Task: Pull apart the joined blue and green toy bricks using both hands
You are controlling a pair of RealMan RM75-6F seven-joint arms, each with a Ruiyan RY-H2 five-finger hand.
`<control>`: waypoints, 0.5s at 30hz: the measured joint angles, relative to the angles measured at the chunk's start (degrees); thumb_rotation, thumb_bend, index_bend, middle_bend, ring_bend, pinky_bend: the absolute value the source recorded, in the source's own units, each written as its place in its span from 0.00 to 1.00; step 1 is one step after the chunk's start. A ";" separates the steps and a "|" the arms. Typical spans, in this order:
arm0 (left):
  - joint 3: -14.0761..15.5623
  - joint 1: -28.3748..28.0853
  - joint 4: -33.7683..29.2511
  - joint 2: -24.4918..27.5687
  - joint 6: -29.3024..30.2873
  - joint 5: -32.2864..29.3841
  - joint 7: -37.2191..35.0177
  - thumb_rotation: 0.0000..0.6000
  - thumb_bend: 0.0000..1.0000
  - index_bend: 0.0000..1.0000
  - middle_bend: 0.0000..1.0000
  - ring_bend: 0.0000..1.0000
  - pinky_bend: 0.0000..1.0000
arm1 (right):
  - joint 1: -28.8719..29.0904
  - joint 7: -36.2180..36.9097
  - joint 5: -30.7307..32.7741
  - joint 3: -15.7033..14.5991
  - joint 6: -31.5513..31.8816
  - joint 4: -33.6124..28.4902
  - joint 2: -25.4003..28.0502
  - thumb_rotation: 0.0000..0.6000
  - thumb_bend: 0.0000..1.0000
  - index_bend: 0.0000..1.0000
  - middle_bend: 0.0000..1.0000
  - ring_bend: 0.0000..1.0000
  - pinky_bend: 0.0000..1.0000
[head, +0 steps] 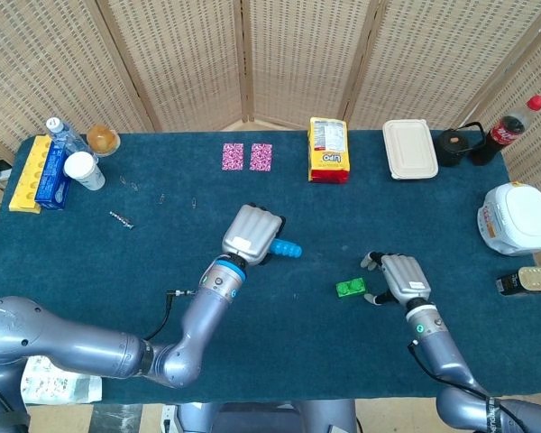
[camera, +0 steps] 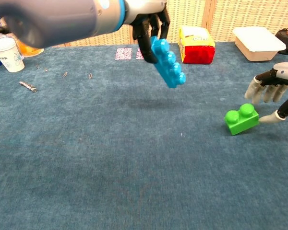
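The two bricks are seen apart. The blue toy brick (camera: 168, 63) is gripped by the left robot hand (head: 252, 234) and held clear above the worktop (head: 162, 271), tilted with its far end lower. The green toy brick (camera: 241, 119) is resting on the worktop, slightly tipped, with the right robot hand (camera: 274, 92) just beside it, fingers spread and nothing held; whether a fingertip is touching the brick cannot be told.

The separation appears done, so the risks left are small ones. The blue brick seems to be pinched at one end only, so it could swing or slip out if the hold were loosened aloft. The green brick could be nudged or toppled if the right robot hand were drawn away across it rather than lifted clear.
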 measured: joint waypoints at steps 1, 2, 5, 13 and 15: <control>0.52 0.57 -0.24 0.18 -0.04 0.58 -0.50 1.00 0.33 0.79 0.60 0.47 0.42 | 0.02 -0.39 0.16 -0.08 0.39 -0.38 0.05 1.00 0.26 0.25 0.31 0.31 0.28; 0.81 0.91 -0.40 0.30 -0.07 0.95 -0.84 1.00 0.33 0.79 0.60 0.47 0.41 | 0.01 -0.57 0.25 -0.12 0.83 -0.71 0.15 1.00 0.26 0.25 0.30 0.30 0.28; 1.59 1.95 -0.67 0.42 -0.16 2.08 -1.97 1.00 0.33 0.79 0.60 0.47 0.41 | -0.39 -0.72 -0.01 -0.10 2.52 -1.94 0.90 1.00 0.25 0.24 0.30 0.30 0.28; 4.01 3.55 -0.57 -0.50 -2.27 2.91 -3.10 1.00 0.25 0.56 0.51 0.34 0.27 | -2.68 0.33 -2.93 0.07 6.73 -5.80 4.75 1.00 0.25 0.24 0.30 0.30 0.28; 4.50 3.58 -0.28 -1.07 -3.16 2.99 -3.05 1.00 0.19 0.29 0.37 0.21 0.20 | -3.20 0.64 -3.50 -0.01 7.34 -6.30 5.48 1.00 0.25 0.24 0.30 0.30 0.28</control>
